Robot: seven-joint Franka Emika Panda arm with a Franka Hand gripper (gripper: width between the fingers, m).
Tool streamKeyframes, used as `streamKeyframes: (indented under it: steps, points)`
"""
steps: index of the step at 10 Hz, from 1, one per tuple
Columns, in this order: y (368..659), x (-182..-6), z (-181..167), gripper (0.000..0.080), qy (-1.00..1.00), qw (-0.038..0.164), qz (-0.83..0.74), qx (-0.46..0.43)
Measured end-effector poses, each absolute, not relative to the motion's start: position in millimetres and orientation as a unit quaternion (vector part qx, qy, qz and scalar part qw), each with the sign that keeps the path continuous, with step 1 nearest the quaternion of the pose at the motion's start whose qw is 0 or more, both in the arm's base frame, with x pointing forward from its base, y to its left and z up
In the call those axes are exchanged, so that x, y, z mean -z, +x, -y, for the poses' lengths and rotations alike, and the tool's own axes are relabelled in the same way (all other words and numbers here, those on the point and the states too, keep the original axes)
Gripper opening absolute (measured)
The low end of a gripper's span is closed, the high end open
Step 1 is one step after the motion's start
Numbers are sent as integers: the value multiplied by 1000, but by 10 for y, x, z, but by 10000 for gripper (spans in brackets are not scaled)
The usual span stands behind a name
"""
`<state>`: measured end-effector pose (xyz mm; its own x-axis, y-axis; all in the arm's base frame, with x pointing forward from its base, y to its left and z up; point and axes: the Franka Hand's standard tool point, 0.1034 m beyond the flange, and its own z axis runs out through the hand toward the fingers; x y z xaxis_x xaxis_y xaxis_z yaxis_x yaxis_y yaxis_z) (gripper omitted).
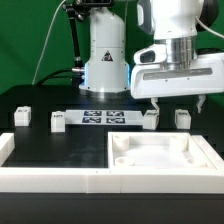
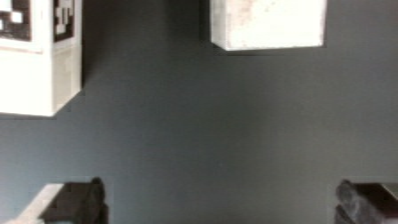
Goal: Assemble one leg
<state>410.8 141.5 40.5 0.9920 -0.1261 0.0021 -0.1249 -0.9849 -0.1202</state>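
Observation:
Several small white legs with tags stand on the black table in the exterior view: two at the left (image 1: pixel 22 116) (image 1: pixel 57 121) and two at the right (image 1: pixel 151 118) (image 1: pixel 182 117). My gripper (image 1: pixel 178 103) hangs just above the right pair, open and empty. In the wrist view my gripper (image 2: pixel 217 205) is open with nothing between its dark fingertips (image 2: pixel 71 205). One leg with a tag (image 2: pixel 36 55) and a second leg (image 2: pixel 267 22) lie beyond the fingers, apart from them.
The marker board (image 1: pixel 103 118) lies between the leg pairs. A large white square panel (image 1: pixel 160 160) sits at the front right. A white L-shaped rail (image 1: pixel 50 176) runs along the front left. The robot base (image 1: pixel 105 60) stands behind.

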Motion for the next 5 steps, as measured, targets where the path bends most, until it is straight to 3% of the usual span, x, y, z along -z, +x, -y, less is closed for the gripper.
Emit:
streamKeyframes:
  steps: [2, 5]
  points:
    - [4109, -404, -1419, 648, -996, 60, -62, 5]
    - [3955, -359, -1438, 648, -990, 61, -56, -115]
